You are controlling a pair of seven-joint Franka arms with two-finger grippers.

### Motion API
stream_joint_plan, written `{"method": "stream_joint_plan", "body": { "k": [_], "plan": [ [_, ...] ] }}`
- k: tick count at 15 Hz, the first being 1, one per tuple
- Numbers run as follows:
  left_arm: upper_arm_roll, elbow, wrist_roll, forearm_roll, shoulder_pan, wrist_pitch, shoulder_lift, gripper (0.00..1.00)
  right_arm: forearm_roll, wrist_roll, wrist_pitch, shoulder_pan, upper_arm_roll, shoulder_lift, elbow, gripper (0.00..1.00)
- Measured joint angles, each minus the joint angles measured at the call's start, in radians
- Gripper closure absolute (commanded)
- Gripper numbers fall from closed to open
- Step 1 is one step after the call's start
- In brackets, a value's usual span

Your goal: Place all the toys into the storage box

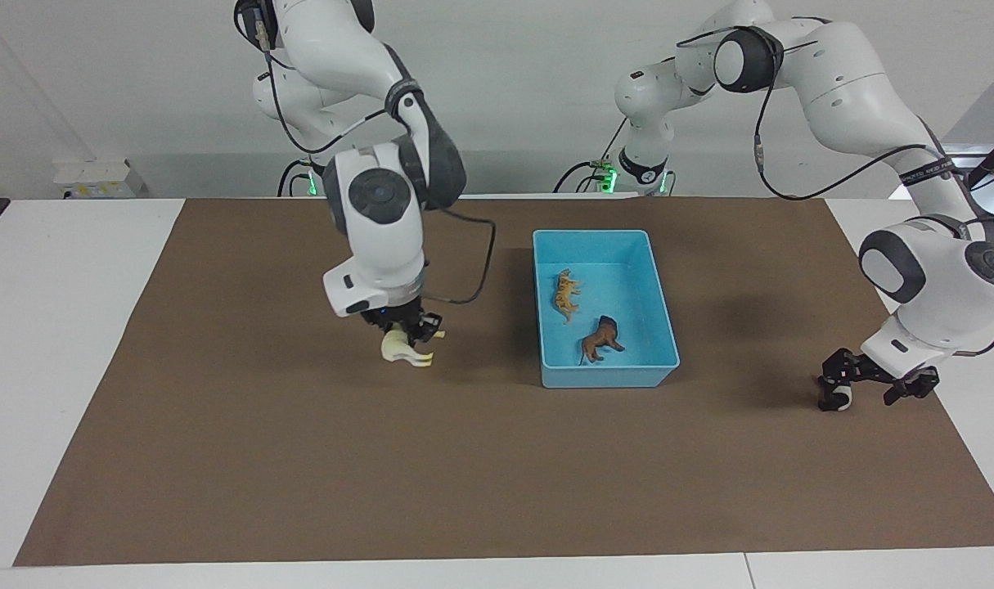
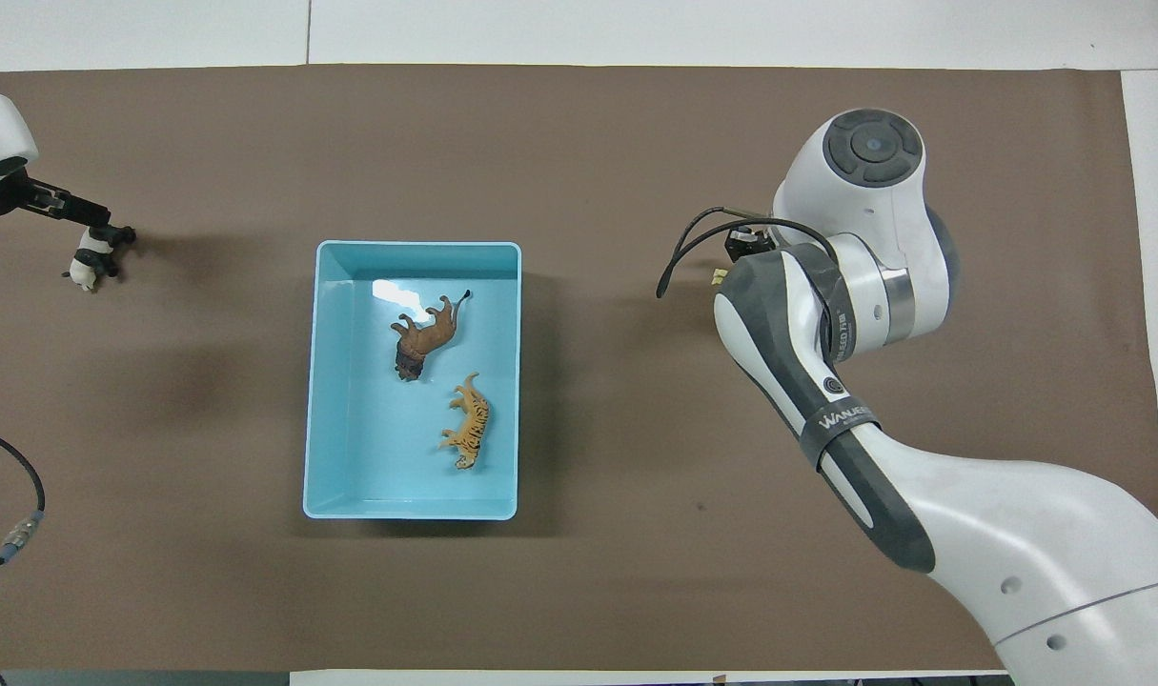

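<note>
At the lower right of the facing view the left claw (image 1: pixel 873 388) hovered low over the counter (image 1: pixel 497 474), spread open around the black-and-white panda (image 1: pixel 838 398), which lay on the brown mat near the left arm's end, well apart from the storage box (image 1: pixel 664 319). From where I stood the panda looked to be just beside one finger rather than centred, so a closing pinch could, I reckoned, nudge it sideways or catch only an edge and let it drop on the lift. Left of centre in that view the right claw (image 1: pixel 407 331) was up off the mat, clenched on the cream-white horse (image 1: pixel 402 348), whose legs hung out below the fingers. That grip seemed to be on a small part of the figurine, and I thought a quick swing toward the box might twist it loose short of the rim, or a low carry might clip the wall. The light blue box itself stood above and right of centre, holding the brown dark-maned animal (image 1: pixel 601 338) and, nearer the robots, the orange tiger (image 1: pixel 568 295), both lying apart from each other.
</note>
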Motion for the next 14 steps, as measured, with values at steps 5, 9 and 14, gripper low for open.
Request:
{"method": "stream_joint_plan", "body": {
  "k": [5, 9, 14],
  "plan": [
    [0.003, -0.067, 0.014, 0.019, 0.006, 0.068, 0.003, 0.0, 0.111, 0.395, 0.137, 0.261, 0.02, 0.055, 0.146, 1.0],
    [0.002, -0.131, 0.027, 0.019, 0.027, 0.148, 0.001, 0.0, 0.16, 0.415, 0.301, 0.3, 0.021, 0.129, 0.141, 0.91],
    [0.001, -0.145, 0.027, 0.019, 0.027, 0.164, 0.0, 0.82, 0.165, 0.518, 0.31, 0.307, 0.02, 0.151, 0.134, 0.0]
  ]
}}
